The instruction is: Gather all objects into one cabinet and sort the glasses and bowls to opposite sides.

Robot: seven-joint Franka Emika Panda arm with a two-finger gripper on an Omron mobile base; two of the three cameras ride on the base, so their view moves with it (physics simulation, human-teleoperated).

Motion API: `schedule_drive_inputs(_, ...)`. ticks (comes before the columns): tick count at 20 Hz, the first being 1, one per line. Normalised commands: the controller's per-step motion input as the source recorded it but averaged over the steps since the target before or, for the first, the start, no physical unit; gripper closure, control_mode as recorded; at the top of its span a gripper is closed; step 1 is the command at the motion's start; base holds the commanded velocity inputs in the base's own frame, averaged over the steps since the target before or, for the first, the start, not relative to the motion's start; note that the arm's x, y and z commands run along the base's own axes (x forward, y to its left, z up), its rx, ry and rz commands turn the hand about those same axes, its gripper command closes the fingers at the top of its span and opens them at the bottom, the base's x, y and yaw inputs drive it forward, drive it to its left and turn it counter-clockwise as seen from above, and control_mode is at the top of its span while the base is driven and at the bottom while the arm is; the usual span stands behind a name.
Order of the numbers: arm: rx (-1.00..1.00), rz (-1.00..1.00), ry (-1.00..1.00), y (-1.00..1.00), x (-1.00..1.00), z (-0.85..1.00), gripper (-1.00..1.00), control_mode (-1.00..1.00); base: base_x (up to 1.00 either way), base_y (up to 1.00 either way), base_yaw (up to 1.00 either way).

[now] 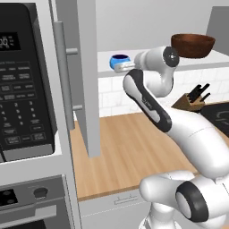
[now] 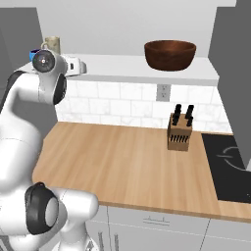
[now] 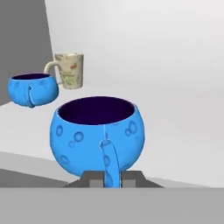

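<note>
We found the gripper [image 3: 111,176] closed on the handle of a blue cup [image 3: 97,135], one dark tip on each side of the strap. The cup was at the left end of the cabinet shelf [image 2: 127,68], near the front edge; whether its base rested on the shelf floor or hung just above it we could not tell. Behind it stood a second blue cup [image 3: 33,89] and, just beside that one, a cream mug [image 3: 70,70]. The brown bowl [image 2: 170,54] sat well apart from them, towards the right end of the same shelf.

We judged the task nearly finished: all four things were on one shelf, the drinking vessels to the left and the bowl to the right. What seemed left was to let go of the cup and draw the hand back.

From the base cameras the arm [image 1: 147,96] covered the hand, and the open door [image 1: 85,76] cut off the left end of the shelf. There the second cup and the mug showed only as small slivers.
</note>
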Motion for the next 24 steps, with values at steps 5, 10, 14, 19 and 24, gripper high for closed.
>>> schedule_drive_inputs(5, -0.01, 0.17, 0.0, 0.59, 0.0, 0.0, 1.0, -1.0, 0.0, 0.0, 0.0)
schedule_drive_inputs(10, 0.0, 0.14, 0.0, 0.32, 0.08, 0.0, 1.0, -1.0, 0.0, 0.0, 0.0)
schedule_drive_inputs(14, 0.0, 0.04, 0.01, 0.07, 0.32, 0.0, 1.0, -1.0, 0.0, 0.0, 0.0)
schedule_drive_inputs(19, 0.0, 0.0, 0.03, 0.12, 0.3, 0.0, 1.0, -1.0, 0.0, 0.0, 0.0)
schedule_drive_inputs(24, -0.03, 0.02, 0.0, 0.36, 0.08, -0.02, 1.0, -1.0, 0.0, 0.0, 0.0)
